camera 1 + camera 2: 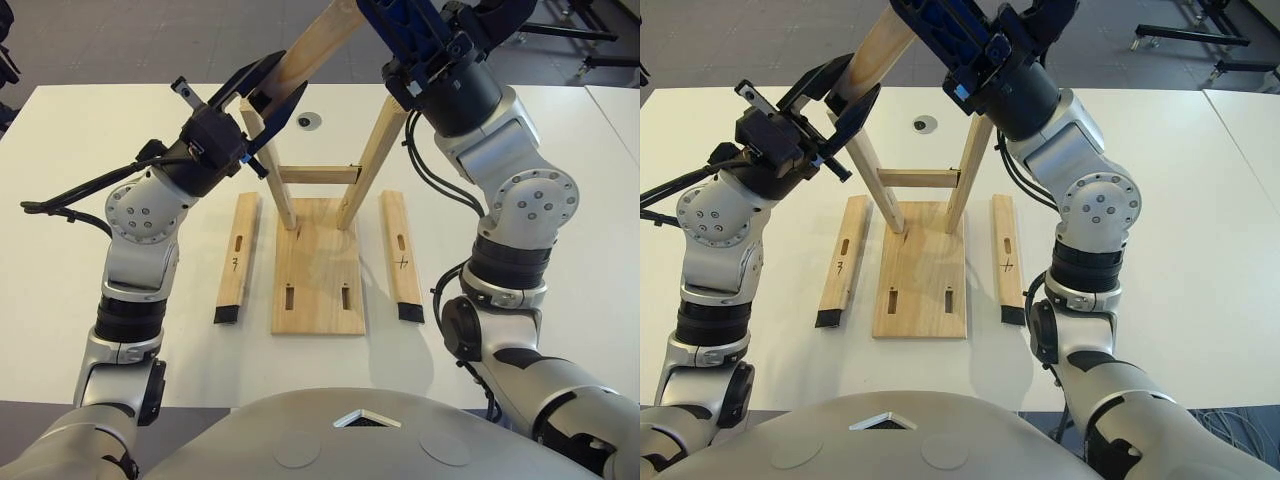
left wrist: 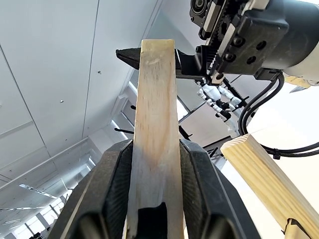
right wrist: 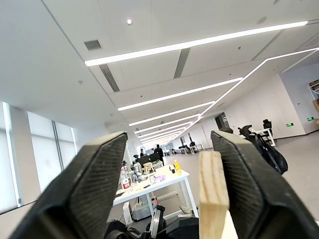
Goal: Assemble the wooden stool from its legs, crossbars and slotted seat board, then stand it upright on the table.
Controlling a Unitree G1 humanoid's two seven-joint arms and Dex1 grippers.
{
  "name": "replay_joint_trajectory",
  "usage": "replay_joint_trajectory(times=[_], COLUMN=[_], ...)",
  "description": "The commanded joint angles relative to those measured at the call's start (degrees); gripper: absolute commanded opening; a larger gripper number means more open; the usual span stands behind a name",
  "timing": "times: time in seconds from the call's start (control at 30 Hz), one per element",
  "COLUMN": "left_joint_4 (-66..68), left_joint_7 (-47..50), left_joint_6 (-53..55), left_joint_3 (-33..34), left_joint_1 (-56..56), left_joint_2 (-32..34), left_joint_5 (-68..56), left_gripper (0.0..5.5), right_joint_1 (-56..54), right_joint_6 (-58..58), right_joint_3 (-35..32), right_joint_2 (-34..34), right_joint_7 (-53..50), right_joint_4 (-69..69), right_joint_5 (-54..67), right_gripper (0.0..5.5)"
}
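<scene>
1. Wooden stool [image 1: 318, 240], part-built and upside down at the middle of the table [image 1: 560, 200]. Its seat board [image 1: 318, 305] lies flat, and two legs [image 1: 278, 185] joined by a crossbar [image 1: 318, 175] stand at the board's 12 o'clock end.
2. A long bar [image 1: 315, 45] slants above that frame, low at 10 o'clock and rising toward 1 o'clock.
3. Left gripper [image 1: 272, 88], at 10 o'clock of the board, is clenched on the bar's lower end, with both fingers pressed to its sides.
4. Right gripper [image 3: 167, 194], at 1 o'clock, straddles the bar's upper end with its jaws released. The wood lies against one finger, with a clear gap to the other.
5. Step in hand, as I judge it: passing the long bar from the left gripper to the right. The next move likely calls for the right jaws to close, then for the left jaws to open and let go of the bar.
6. Count:
   - one seat board, with two open slots [image 1: 289, 296] at its 6 o'clock end
   - two standing legs
   - one crossbar
   - one long bar
   - two loose slotted pieces [image 1: 238, 255], lying flat at 9 and 3 o'clock of the board and not yet fitted
</scene>
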Motion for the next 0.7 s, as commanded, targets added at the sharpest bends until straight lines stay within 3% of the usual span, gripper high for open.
replay_joint_trajectory(times=[0.03, 0.33, 0.63, 0.7], left_joint_4=[0.6, 1.1, 2.6, 2.9], left_joint_7=[0.7, 0.8, 5.3, 5.9], left_joint_6=[2.2, 2.0, 4.9, 5.0], left_joint_3=[0.6, 0.8, 4.0, 4.7], left_joint_1=[-0.6, -0.4, -0.3, -0.1], left_joint_2=[0.0, 1.3, -0.2, -0.5], left_joint_5=[0.3, 2.7, 4.6, 4.6], left_gripper=[1.28, 1.28, 1.28, 1.87], right_joint_1=[-0.2, -1.7, -0.2, -0.4], right_joint_6=[0.7, -1.0, -1.7, -2.5], right_joint_3=[2.0, 3.2, 1.7, 0.6], right_joint_2=[-0.4, -1.3, -3.8, -3.2], right_joint_7=[1.8, 1.5, 4.9, 4.2], right_joint_4=[1.0, -0.8, -2.3, -1.8], right_joint_5=[-2.0, -7.1, -8.2, -7.8], right_gripper=[2.24, 0.67, 0.42, 0.41])
